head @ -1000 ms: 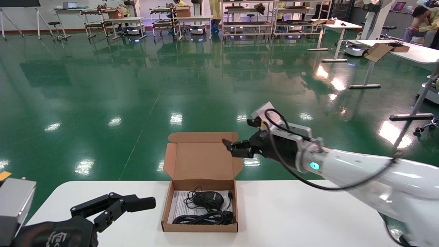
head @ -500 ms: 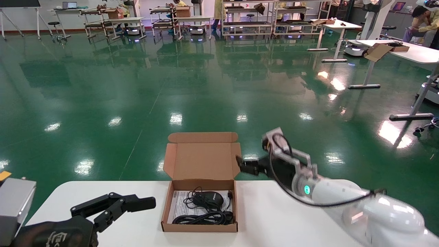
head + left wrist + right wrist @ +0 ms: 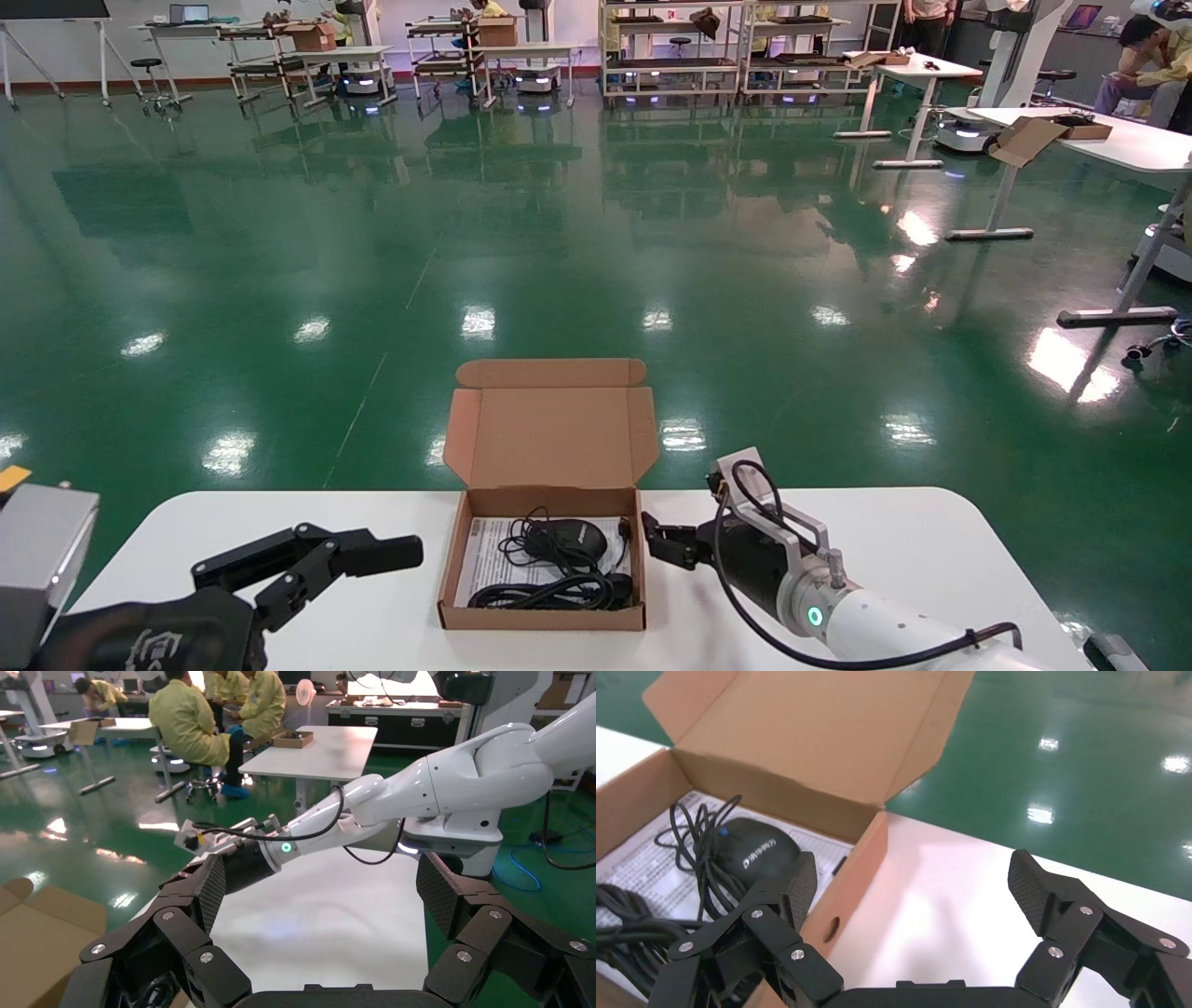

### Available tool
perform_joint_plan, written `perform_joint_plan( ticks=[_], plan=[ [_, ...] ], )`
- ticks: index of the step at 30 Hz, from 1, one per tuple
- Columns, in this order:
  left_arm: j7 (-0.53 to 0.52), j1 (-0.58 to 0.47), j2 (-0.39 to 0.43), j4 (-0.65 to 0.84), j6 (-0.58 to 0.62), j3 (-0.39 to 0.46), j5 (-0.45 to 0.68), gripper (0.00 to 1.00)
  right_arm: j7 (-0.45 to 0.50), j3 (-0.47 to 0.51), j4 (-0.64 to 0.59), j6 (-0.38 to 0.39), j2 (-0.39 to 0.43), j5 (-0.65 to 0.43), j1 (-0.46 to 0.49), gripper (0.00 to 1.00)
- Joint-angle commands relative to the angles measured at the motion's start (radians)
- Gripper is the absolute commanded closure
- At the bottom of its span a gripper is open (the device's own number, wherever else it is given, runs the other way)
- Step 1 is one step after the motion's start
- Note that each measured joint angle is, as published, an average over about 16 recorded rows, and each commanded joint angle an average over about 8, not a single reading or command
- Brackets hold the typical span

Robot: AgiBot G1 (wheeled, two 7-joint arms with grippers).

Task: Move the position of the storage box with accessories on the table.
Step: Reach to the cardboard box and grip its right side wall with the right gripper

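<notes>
The storage box (image 3: pixel 545 610), small brown cardboard, stands on the white table (image 3: pixel 866 531) with its lid upright. In it lie a black mouse (image 3: pixel 565 540) with coiled cable and a white printed sheet (image 3: pixel 482 554). My right gripper (image 3: pixel 657 546) is open, low at the box's right wall. In the right wrist view the gripper (image 3: pixel 912 888) straddles that wall (image 3: pixel 857 871): one finger (image 3: pixel 796 885) is over the inside near the mouse (image 3: pixel 758 855), the other finger (image 3: pixel 1032 888) is over the bare table. My left gripper (image 3: pixel 358 578) is open and empty, left of the box.
The table's far edge runs just behind the box, with green floor beyond. Bare tabletop lies right of the box (image 3: pixel 947 881). The left wrist view shows my right arm (image 3: pixel 393 797) across the table and a corner of the box lid (image 3: pixel 42 938). People and other tables are far off.
My right arm has come down and back from beside the lid's right flap to table level at the box's right wall. The box and the left arm have not moved.
</notes>
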Motion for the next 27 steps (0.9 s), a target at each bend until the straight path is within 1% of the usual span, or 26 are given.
perform_joint_plan(
  ticks=[1,12,13,14,20,21,22,27],
  plan=[
    [0.0,0.0,0.0,0.0,0.0,0.0,0.0,0.0,0.018,-0.023,0.016,0.022,0.0,0.019,-0.012,0.0],
    [0.0,0.0,0.0,0.0,0.0,0.0,0.0,0.0,0.11,-0.187,0.095,0.119,0.001,0.108,-0.052,0.0],
    [0.0,0.0,0.0,0.0,0.0,0.0,0.0,0.0,0.116,-0.202,0.099,0.127,0.001,0.114,-0.053,0.02],
    [0.0,0.0,0.0,0.0,0.0,0.0,0.0,0.0,0.121,-0.215,0.103,0.134,0.002,0.12,-0.054,0.09],
    [0.0,0.0,0.0,0.0,0.0,0.0,0.0,0.0,0.143,-0.283,0.121,0.174,0.003,0.158,-0.054,0.84],
    [0.0,0.0,0.0,0.0,0.0,0.0,0.0,0.0,0.145,-0.293,0.123,0.18,0.003,0.165,-0.053,0.94],
    [0.0,0.0,0.0,0.0,0.0,0.0,0.0,0.0,0.148,-0.301,0.126,0.185,0.003,0.171,-0.053,1.0],
    [0.0,0.0,0.0,0.0,0.0,0.0,0.0,0.0,0.156,-0.338,0.136,0.206,0.004,0.203,-0.05,1.0]
  ],
)
